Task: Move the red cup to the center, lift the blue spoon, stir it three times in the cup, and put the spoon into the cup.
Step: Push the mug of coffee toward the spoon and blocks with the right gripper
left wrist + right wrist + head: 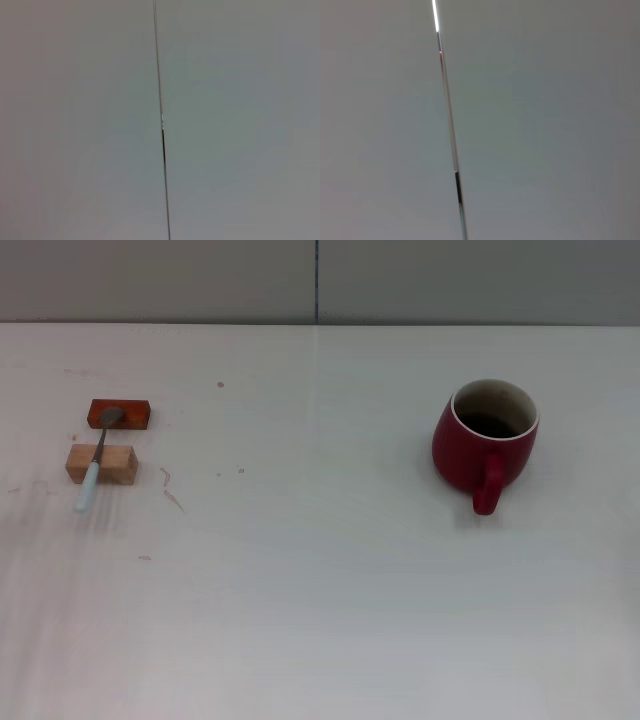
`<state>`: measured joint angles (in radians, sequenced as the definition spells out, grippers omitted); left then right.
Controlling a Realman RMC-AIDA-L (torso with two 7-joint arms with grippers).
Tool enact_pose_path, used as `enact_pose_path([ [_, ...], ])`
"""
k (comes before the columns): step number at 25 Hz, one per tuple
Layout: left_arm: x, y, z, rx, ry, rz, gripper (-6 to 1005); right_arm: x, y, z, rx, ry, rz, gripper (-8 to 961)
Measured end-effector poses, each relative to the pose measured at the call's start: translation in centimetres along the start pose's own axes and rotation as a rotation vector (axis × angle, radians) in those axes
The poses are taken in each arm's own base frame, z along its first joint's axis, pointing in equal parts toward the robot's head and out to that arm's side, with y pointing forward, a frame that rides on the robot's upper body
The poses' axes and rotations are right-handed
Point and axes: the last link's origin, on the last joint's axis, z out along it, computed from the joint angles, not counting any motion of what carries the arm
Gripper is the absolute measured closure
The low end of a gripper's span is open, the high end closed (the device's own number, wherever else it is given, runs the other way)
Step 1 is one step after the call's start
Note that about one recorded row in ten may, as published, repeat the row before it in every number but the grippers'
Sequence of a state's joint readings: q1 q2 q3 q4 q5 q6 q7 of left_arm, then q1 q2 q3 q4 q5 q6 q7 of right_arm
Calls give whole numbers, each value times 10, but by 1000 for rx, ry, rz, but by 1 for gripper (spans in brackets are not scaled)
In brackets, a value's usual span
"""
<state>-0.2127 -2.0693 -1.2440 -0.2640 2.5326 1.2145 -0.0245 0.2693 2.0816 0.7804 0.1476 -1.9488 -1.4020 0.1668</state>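
White laminate covers the tabletop [320, 620], on which every item is spread; neither end effector is seen in the head view, and both wrist views are filled by a plain grey wall panel with a thin vertical seam [162, 135], so whether either end effector is released or clenched cannot be told.

Next in size, the red cup [485, 440] is found upright at about two o'clock from the tabletop's middle, with its handle turned toward six o'clock, facing the robot. The centre lies toward nine o'clock from the cup. Because the cup sits on the robot's right, the right arm is judged the nearer one for the opening move.

Smaller, a pale wooden block [101, 464] and a reddish-brown block [119, 414] are set just beside each other at roughly ten o'clock.

Smallest, the blue spoon [97, 465] is laid across both blocks, its long axis running from one o'clock at the grey bowl to seven o'clock at the pale handle tip, which overhangs the wooden block. It is judged to fall to the left arm.
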Motion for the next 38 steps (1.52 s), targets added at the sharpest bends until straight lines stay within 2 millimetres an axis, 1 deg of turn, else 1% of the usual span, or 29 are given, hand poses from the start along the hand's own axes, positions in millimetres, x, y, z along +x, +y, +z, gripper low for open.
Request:
enact_pose_path([
  [6,0,0,-1,2,-1,-2,137,6,8,7,-23,41,6,764],
  [7,0,0,-1,2,-1,-2,137,8,10,9,-31,55,7,860],
  [8,0,0,-1,0,-1,-3,137,12,18,14,-60,88,8,956],
  [9,0,1,-1,-1,-1,-3,137,12,18,14,-60,88,8,956],
  [13,0,3,0,-8,3,-4,137,21,35,22,-119,150,5,955],
  [14,1,3,0,-8,4,-4,137,21,35,22,-119,150,5,955],
  [17,1,4,1,-12,7,-4,137,26,46,24,-165,185,4,955],
  [19,2,4,2,-15,8,-4,137,29,54,24,-195,208,3,954],
  [20,2,5,2,-17,10,-6,137,32,61,24,-230,229,-1,954],
  [21,2,5,2,-17,10,-6,138,32,61,24,-230,229,-1,954],
  [22,2,5,2,-18,11,-8,138,35,68,23,-260,246,-4,954],
  [24,2,6,2,-19,13,-10,138,36,70,22,-269,252,-4,954],
  [25,2,6,2,-20,13,-12,138,39,78,21,-299,272,-2,954],
  [26,2,6,2,-20,13,-12,138,39,78,21,-299,272,-2,954],
  [27,2,6,2,-20,13,-12,138,41,83,21,-319,287,-6,954],
  [28,2,6,2,-20,13,-12,138,41,83,21,-319,287,-6,954],
  [33,3,6,2,-20,16,-14,138,45,96,22,-369,320,-11,955],
  [38,3,6,2,-20,16,-14,138,46,101,21,-388,328,-11,955],
])
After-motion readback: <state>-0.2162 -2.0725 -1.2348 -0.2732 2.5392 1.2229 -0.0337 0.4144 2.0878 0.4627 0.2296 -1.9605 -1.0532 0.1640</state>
